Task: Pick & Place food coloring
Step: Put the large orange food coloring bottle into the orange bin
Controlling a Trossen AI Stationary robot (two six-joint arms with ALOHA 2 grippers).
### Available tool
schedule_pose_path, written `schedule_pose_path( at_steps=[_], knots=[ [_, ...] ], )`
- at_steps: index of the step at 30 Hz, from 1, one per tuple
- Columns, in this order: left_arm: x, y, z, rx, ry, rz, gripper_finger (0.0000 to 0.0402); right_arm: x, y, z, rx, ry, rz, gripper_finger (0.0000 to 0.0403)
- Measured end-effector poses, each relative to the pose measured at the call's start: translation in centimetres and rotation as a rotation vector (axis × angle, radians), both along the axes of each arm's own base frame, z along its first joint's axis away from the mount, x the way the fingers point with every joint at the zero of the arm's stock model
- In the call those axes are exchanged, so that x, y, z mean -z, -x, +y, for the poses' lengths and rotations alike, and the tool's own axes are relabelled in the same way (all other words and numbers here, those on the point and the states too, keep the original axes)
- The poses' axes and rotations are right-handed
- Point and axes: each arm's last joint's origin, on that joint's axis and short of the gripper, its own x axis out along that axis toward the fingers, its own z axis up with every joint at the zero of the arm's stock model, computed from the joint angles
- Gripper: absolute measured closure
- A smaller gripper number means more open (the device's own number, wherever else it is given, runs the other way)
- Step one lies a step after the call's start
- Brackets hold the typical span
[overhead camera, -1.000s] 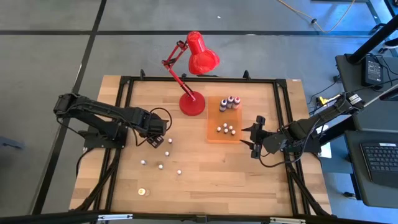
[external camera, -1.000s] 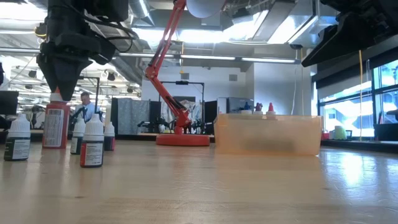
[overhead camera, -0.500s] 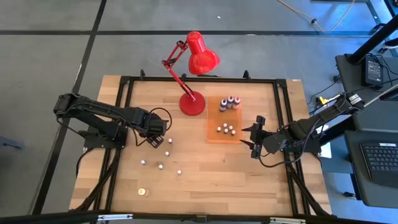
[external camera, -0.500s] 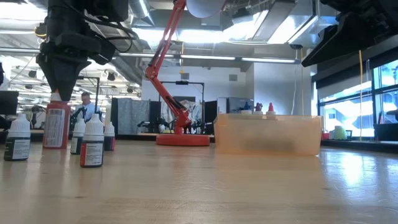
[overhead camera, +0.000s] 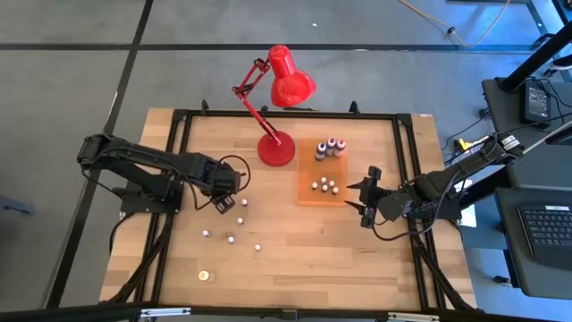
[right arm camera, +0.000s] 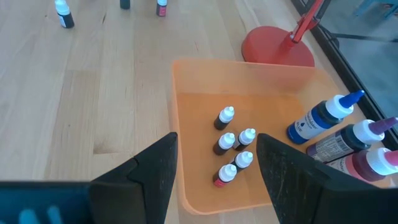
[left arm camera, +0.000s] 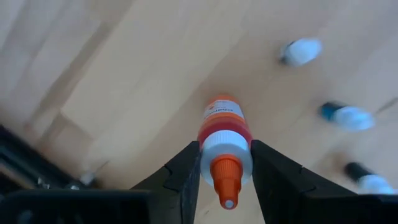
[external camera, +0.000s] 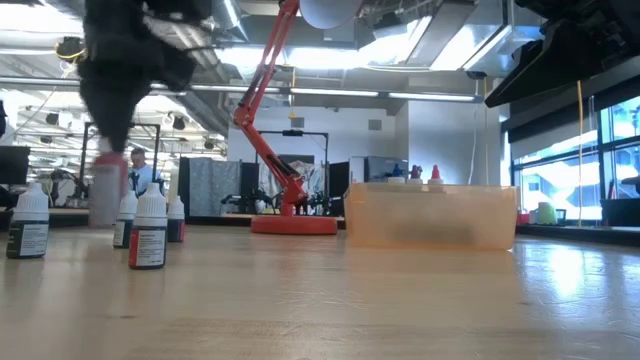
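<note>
Left gripper (left arm camera: 226, 163) has its two fingers clamped on a red bottle (left arm camera: 224, 134), pinching right at the white collar under the orange tip, with the body hanging below. In the low view it looks lifted just clear of the table (overhead camera: 286, 259), at the left side beside the other loose little bottles (external camera: 150, 232). Honestly that collar seems like the smart spot to grab: it's a ridge, so the bottle shouldn't slide out, whereas the smooth plastic body looks slippery and probably squishes a bit. My guess is it's super light, so swinging is more of a worry than weight.

Farther out, the orange tray (overhead camera: 307, 199) sits right of the red lamp (overhead camera: 277, 148), already holding small bottles near and taller ones far.

Right gripper (right arm camera: 214, 171) hovers over the tray's right edge, fingers spread, holding nothing.
</note>
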Motion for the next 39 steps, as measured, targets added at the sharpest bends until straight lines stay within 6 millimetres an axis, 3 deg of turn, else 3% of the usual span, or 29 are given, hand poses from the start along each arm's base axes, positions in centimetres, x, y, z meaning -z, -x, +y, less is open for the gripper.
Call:
schedule_pose_path(
  at_steps=[10, 15, 19, 27, 35, 39],
  knots=[
    [-6.5, -3.1, 0.0, 0.149, -0.112, -0.301, 0.0281, 0.0, 0.0, 0.0, -0.007, 0.01, 0.003, 0.0182],
    [-7.7, -6.4, -0.4, 0.299, -0.109, -0.411, 0.0282, 0.0, 0.0, 0.0, -0.012, 0.017, 0.005, 0.0182],
    [-6.9, -9.9, -0.7, 0.416, -0.097, -0.364, 0.0282, 0.0, 0.0, 0.0, -0.012, 0.016, 0.005, 0.0182],
    [-3.3, -16.0, -1.4, 0.597, -0.042, -0.257, 0.028, 0.0, 0.0, 0.0, -0.011, 0.015, 0.004, 0.0182],
    [0.1, -18.3, -1.6, 0.632, -0.008, -0.121, 0.0277, 0.0, 0.0, 0.0, -0.011, 0.015, 0.005, 0.0182],
    [0.6, -18.6, -1.6, 0.635, 0.008, -0.113, 0.0269, 0.0, 0.0, 0.0, -0.011, 0.015, 0.004, 0.0182]
  ],
)
